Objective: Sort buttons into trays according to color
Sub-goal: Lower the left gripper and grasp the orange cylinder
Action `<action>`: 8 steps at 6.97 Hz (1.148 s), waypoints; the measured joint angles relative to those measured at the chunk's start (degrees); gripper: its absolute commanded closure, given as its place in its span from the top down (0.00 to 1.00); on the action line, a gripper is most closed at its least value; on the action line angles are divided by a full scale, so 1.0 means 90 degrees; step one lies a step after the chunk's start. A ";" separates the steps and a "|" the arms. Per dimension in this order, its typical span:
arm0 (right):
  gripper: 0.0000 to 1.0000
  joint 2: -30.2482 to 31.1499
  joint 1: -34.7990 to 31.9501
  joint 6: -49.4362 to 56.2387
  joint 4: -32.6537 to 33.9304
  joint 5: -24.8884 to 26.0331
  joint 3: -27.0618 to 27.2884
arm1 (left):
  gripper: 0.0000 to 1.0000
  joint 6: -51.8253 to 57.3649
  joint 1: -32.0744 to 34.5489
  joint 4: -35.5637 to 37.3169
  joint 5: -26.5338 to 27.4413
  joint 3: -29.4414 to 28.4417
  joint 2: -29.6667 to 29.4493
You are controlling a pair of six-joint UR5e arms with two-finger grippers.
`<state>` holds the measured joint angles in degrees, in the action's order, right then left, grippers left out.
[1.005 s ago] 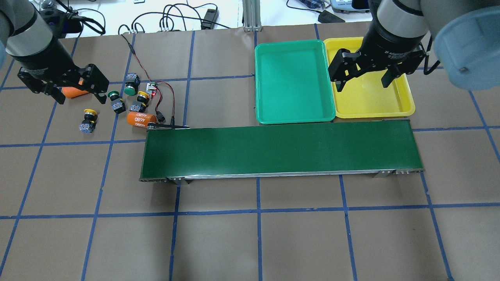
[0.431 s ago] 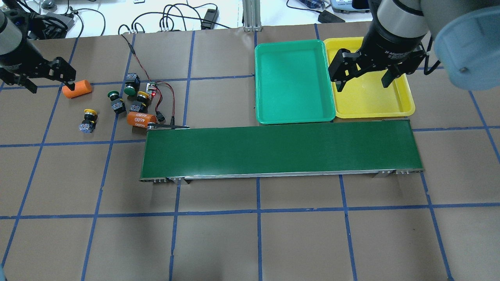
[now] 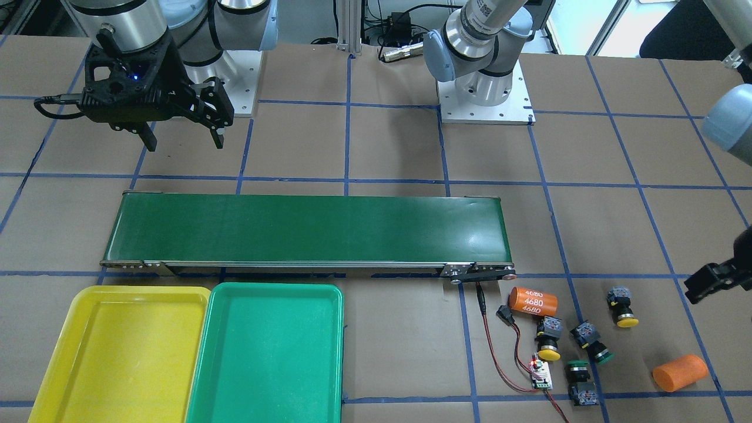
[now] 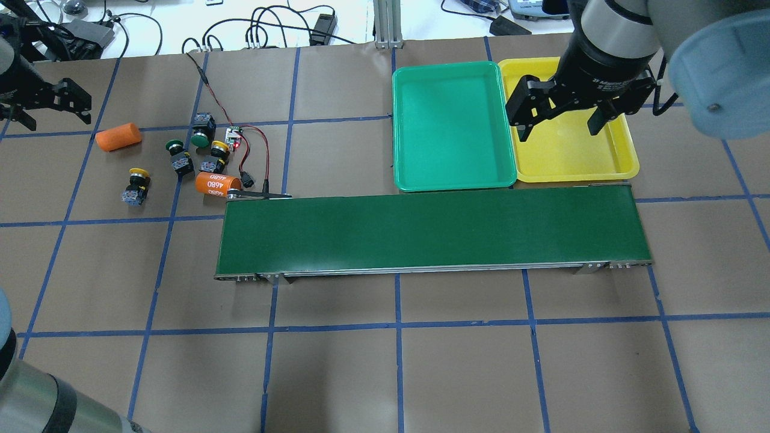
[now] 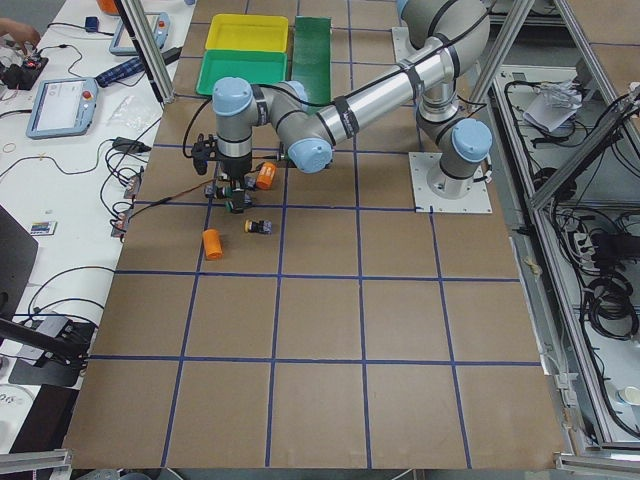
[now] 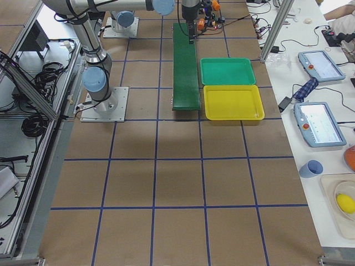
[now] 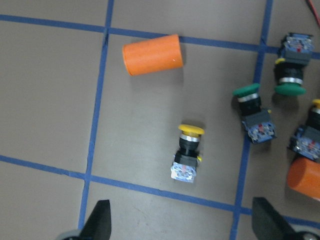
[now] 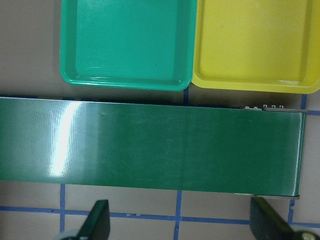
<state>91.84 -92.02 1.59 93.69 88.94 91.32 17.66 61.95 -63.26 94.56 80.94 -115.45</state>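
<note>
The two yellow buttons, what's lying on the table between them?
A green button lies on its side between the lone yellow button and the other yellow button, clearest in the left wrist view.

The surface (image 4: 457,373) is brown with a blue grid; the belt (image 4: 430,231) is dark green. The green tray (image 4: 451,126) and yellow tray (image 4: 568,157) are plain. Yellow-capped buttons (image 4: 137,183) and green-capped buttons (image 4: 178,155) have black bodies; the cylinders (image 4: 118,136) are orange.

The belt (image 4: 433,231) runs lengthwise across the middle of the surface (image 4: 457,373). Beyond it, toward the far right corner, the inner tray (image 4: 452,126) and the outer tray (image 4: 571,153) sit side by side. Off the belt's left end, buttons (image 4: 136,183) lie scattered beside a circuit board (image 4: 233,137), one cylinder (image 4: 215,182) just beside the belt's corner, another cylinder (image 4: 118,136) further left.
</note>
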 measured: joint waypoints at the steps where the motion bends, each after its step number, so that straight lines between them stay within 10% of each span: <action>1: 1.00 0.0000 0.0000 -0.0001 0.0000 0.0000 0.0000 | 1.00 0.0034 -0.0013 0.0025 -0.0065 -0.0411 -0.0469; 8: 1.00 0.0000 -0.0009 -0.0003 0.0000 0.0000 0.0000 | 1.00 -0.0058 -0.0007 0.0147 -0.0538 -0.1564 -0.2147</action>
<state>91.85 -92.11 1.56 93.69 88.95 91.32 17.13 61.89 -61.94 89.72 66.87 -134.78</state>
